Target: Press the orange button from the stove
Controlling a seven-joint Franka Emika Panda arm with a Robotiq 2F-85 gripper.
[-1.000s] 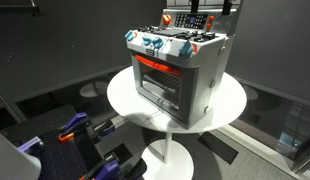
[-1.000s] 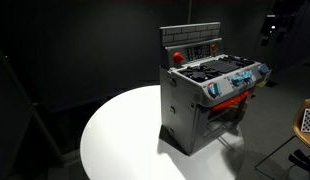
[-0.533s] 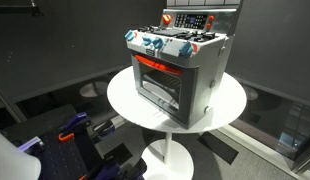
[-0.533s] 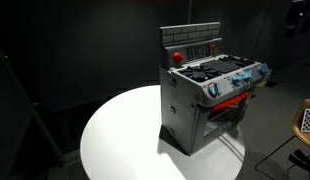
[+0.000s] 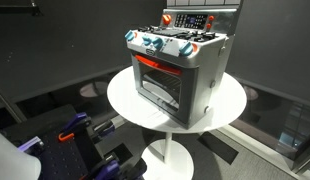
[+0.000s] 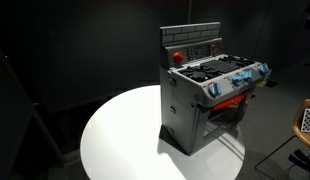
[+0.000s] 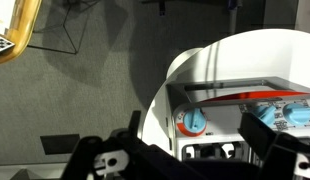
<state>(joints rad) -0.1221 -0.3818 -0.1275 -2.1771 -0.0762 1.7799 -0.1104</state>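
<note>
While upright on the white table point(image 5: 123, 100), stove point(image 5: 180, 72) untouched.

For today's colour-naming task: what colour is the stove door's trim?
Orange-red; the door trim shows best in an exterior view.

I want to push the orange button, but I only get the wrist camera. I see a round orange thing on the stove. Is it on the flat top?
Observer: No. The orange button sits on the raised back panel, at one end, facing the front.
Operator: What's at the front?
Observer: A glass door with orange-red trim. It looks shut.
Operator: Can you see my hand?
Observer: No, neither exterior view shows it.
</note>
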